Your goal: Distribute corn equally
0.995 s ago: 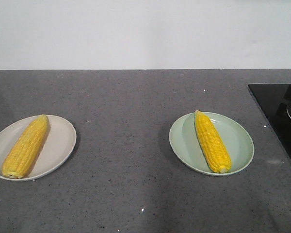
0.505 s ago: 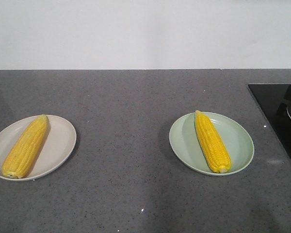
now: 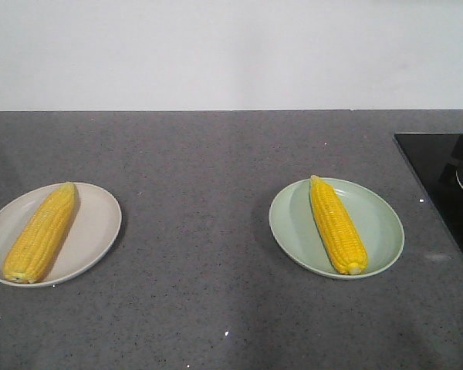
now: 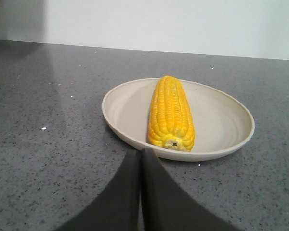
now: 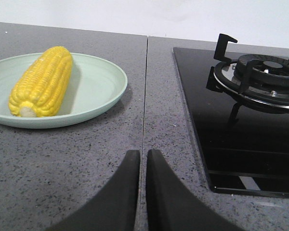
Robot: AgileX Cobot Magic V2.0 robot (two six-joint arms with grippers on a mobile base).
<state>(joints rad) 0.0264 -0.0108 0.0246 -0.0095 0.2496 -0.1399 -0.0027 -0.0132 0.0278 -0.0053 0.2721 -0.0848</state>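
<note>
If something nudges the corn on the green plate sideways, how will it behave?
The corn looks round and tapered, so it would probably roll in a curve. The green plate has a raised rim, likely stopping it. It looks stiff, unlikely to bend.

A: Any writing, labels or numbers to read in these views?

B: None. The plates (image 3: 386, 231), the grey surface (image 3: 208, 162), the wall (image 3: 231, 46) and the black hob (image 5: 241, 125) at the right edge all look plain.

A: No brand on the hob?

B: None visible in any view.
</note>
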